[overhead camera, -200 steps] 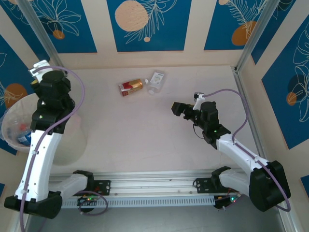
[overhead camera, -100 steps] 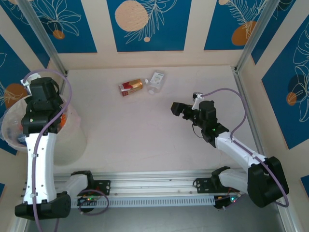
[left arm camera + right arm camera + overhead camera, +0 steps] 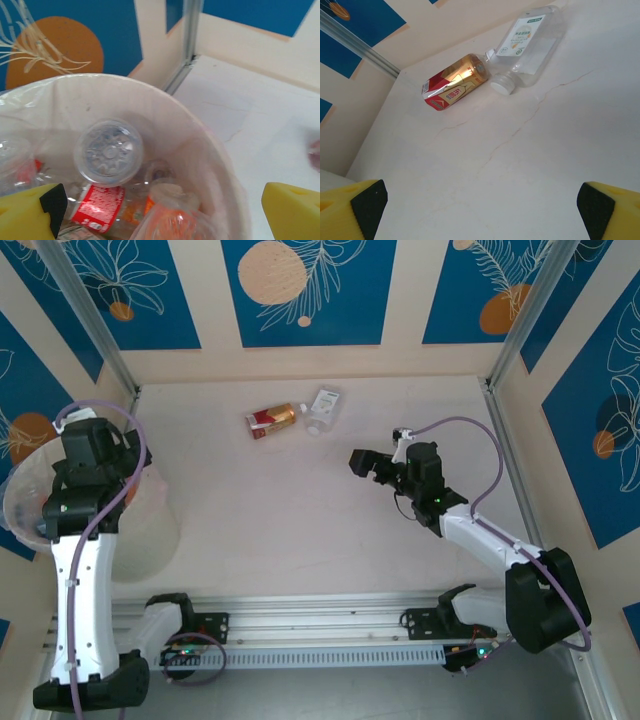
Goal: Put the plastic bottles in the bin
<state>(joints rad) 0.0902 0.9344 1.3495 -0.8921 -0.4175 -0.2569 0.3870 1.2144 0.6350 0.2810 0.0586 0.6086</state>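
Observation:
The bin (image 3: 150, 92) stands at the table's left edge (image 3: 25, 505). Inside it lie several plastic bottles: a clear one end-on (image 3: 108, 151), one with a red label (image 3: 97, 207), and a blurred orange-labelled one (image 3: 175, 220) below my left gripper (image 3: 160, 210). That gripper hangs open over the bin and grips nothing. On the far table lies a clear bottle with a white label (image 3: 530, 42) (image 3: 322, 408). My right gripper (image 3: 362, 462) (image 3: 480, 210) is open and empty, low over bare table, short of that bottle.
A red and gold can (image 3: 455, 82) (image 3: 272, 420) lies right beside the clear bottle's cap. Aluminium posts (image 3: 95, 330) stand at the back corners, and patterned walls close the table in. The left arm (image 3: 90, 455) leans across the bin's rim.
The left arm has sunk lower over the bin. The right gripper has crept slightly toward the far left.

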